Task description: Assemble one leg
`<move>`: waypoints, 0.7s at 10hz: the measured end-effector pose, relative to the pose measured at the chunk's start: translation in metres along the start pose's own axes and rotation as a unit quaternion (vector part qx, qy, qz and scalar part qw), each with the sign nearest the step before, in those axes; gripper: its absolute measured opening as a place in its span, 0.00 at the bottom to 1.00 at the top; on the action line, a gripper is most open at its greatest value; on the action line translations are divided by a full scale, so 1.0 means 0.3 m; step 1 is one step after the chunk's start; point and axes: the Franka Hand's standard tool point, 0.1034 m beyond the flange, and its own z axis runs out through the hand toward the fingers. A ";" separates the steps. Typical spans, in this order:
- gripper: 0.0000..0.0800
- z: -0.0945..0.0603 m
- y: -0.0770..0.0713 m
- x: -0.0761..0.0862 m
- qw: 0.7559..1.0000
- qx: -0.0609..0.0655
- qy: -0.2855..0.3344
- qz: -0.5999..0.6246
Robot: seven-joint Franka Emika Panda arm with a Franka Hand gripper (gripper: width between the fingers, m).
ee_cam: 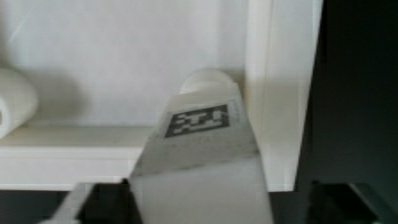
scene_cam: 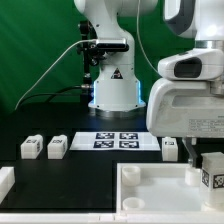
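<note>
My gripper is closing on one leg, a small white block with a tag, over the right part of the large white tray. In the wrist view the leg reaches out from between my dark fingers, and its rounded tip lies by the inside corner of the tray's raised rim. Whether the tip touches the tray I cannot tell. Two more legs stand on the black table at the exterior view's left. A third leg stands behind my gripper.
The marker board lies in front of the arm's base. A white part shows at the exterior view's left edge. A rounded white shape sits inside the tray in the wrist view.
</note>
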 end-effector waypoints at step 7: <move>0.37 0.013 0.049 0.017 0.873 0.025 -0.037 0.486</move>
